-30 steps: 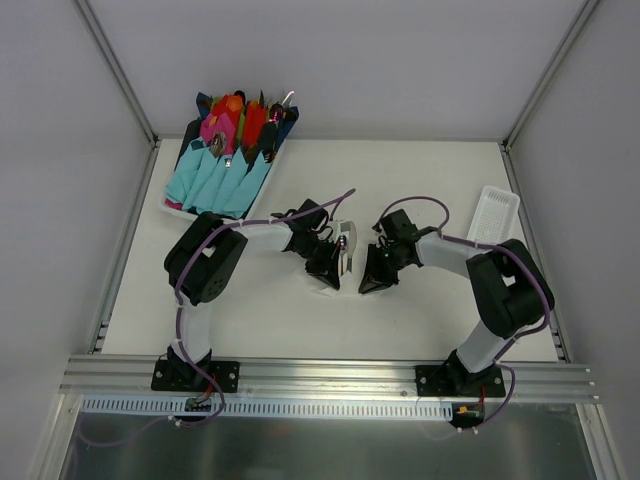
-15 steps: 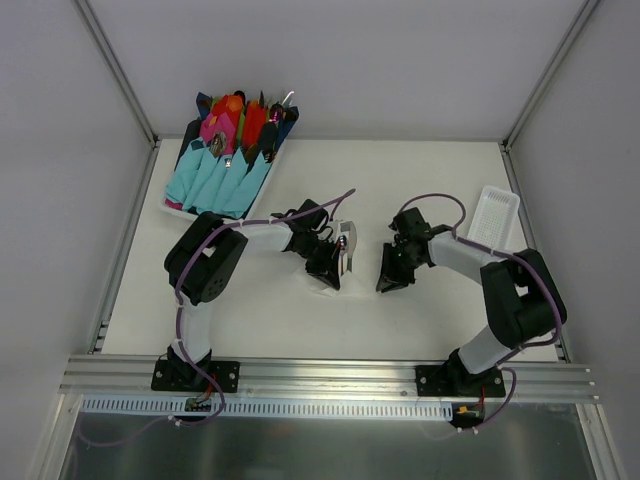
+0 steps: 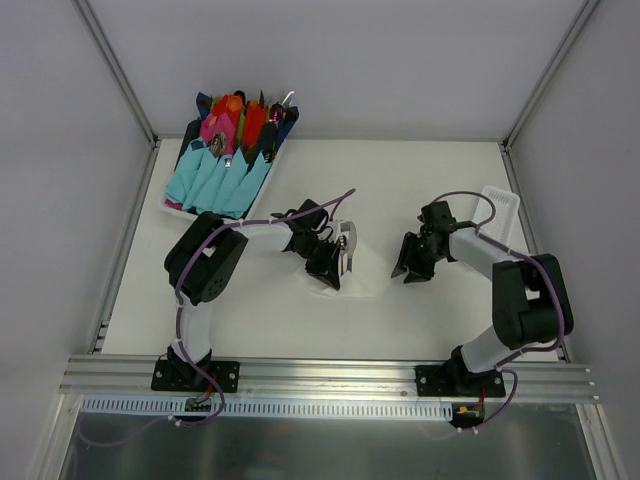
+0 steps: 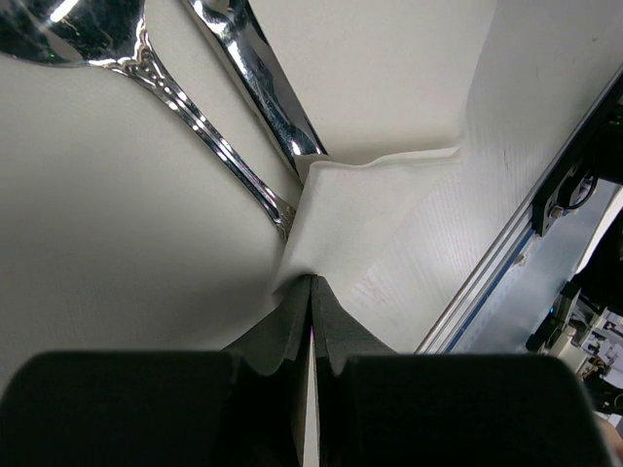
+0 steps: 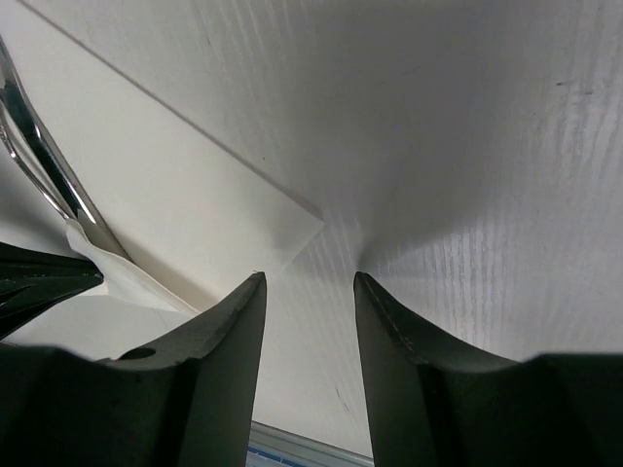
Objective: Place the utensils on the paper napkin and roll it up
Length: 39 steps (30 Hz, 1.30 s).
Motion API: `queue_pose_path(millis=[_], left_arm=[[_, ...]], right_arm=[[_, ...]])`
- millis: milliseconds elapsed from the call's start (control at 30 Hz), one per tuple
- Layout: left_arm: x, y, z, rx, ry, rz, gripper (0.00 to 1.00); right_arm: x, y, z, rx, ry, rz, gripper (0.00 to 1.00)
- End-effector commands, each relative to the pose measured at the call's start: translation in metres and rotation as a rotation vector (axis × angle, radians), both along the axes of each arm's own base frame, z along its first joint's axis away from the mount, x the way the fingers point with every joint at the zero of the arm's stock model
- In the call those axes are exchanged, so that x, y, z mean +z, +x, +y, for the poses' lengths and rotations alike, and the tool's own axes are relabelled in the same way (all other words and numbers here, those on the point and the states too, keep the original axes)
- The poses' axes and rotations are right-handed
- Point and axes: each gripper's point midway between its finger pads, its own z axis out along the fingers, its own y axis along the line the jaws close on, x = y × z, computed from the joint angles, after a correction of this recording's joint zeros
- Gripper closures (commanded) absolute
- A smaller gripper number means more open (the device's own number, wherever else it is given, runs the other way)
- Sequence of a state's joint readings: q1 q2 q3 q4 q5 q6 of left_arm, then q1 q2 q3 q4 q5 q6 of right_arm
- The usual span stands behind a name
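Note:
Two shiny silver utensils [image 4: 209,126] lie on the white paper napkin [image 4: 389,204]; their handle ends run under a folded-over flap. My left gripper [image 4: 312,280] is shut on the edge of that fold. From above, the left gripper [image 3: 325,272] sits over the napkin [image 3: 352,289], with the utensils [image 3: 344,245] just beyond it. My right gripper [image 3: 409,269] is open and empty, to the right of the napkin and apart from it. In the right wrist view the right gripper [image 5: 310,282] hangs over bare table by a napkin corner [image 5: 195,195], with a utensil [image 5: 39,156] at the left edge.
A tray [image 3: 172,208] of light-blue, pink and red napkin bundles stands at the back left. A white ribbed plastic tray [image 3: 497,215] lies at the right edge behind my right arm. The aluminium rail [image 3: 330,375] runs along the near edge.
My right gripper has moved right, away from the napkin, and has opened. My left gripper has kept its hold in place.

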<state>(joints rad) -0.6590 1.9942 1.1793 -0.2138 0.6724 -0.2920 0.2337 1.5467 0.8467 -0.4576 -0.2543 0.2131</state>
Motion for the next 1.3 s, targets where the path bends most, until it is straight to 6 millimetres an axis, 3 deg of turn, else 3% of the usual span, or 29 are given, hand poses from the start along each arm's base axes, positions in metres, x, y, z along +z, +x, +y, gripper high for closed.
queue_pose_path(millis=[0,400,700,1033,1267], left_arm=[[-0.029,-0.003,0.021,0.025,0.11,0.026,1.0],[-0.029,-0.002,0.02,0.027,0.11,0.025,1.0],[-0.028,0.0,0.018,0.031,0.105,0.029,1.0],[-0.028,0.0,0.02,0.033,0.11,0.023,1.0],[-0.028,0.001,0.02,0.034,0.112,0.02,1.0]], right_arm=[[-0.004,0.008,0.008,-0.017,0.043,0.014,0.55],[-0.033,0.006,0.044,-0.035,0.266,0.072,0.54],[-0.023,0.001,0.066,-0.021,0.459,-0.008,0.52],[0.0,0.001,0.064,-0.048,0.473,-0.087,0.56],[0.003,0.016,0.054,-0.082,0.381,-0.133,0.7]])
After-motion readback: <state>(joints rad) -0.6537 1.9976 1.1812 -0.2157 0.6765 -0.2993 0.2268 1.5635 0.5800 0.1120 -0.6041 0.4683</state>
